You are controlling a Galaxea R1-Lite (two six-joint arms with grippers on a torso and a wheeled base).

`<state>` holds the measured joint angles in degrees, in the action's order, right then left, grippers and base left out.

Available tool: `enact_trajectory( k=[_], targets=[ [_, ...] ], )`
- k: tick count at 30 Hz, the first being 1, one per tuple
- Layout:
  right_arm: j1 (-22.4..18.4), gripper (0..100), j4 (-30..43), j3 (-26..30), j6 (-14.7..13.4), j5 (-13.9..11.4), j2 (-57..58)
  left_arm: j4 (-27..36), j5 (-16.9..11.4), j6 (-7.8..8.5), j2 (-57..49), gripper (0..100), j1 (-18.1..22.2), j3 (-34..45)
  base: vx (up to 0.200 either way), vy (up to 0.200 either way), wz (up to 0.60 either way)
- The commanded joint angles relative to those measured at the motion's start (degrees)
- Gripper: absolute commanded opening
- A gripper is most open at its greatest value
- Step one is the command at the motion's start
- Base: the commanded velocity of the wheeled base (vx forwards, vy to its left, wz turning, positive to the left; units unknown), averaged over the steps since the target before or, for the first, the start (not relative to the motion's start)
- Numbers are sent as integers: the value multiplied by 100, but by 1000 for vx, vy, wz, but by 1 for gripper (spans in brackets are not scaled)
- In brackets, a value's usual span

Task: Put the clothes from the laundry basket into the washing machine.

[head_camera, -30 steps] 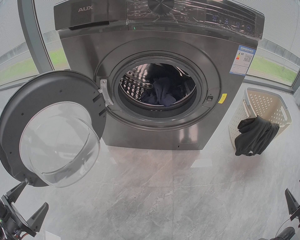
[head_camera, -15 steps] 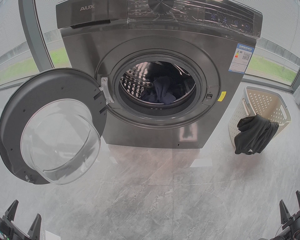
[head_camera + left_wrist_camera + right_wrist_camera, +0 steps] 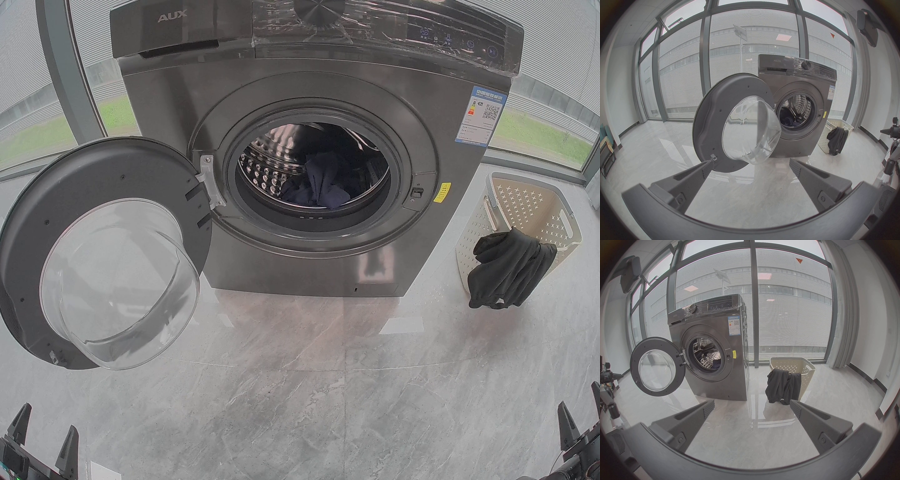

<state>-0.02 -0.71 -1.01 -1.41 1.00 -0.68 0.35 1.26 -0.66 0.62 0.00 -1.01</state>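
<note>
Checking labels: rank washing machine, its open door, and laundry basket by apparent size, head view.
1. Grey metal washing machine.
2. Its round grey glass-bowled door, nearer the camera.
3. Cream perforated plastic laundry basket.

Black garment draped over beige laundry basket rim, beside open washing machine w/ navy cloth inside.
</note>
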Motion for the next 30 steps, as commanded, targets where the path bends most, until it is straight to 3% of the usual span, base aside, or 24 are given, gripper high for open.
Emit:
enact_trajectory(
  k=[1,30],
  targets=[
    [-6,100,9,101,1,-12,68,0,-20,-31,-18,100,0,84,0,-200,0],
    [2,100,9,101,1,-12,68,9,-38,-31,-18,100,0,84,0,-200,0]
  ],
)
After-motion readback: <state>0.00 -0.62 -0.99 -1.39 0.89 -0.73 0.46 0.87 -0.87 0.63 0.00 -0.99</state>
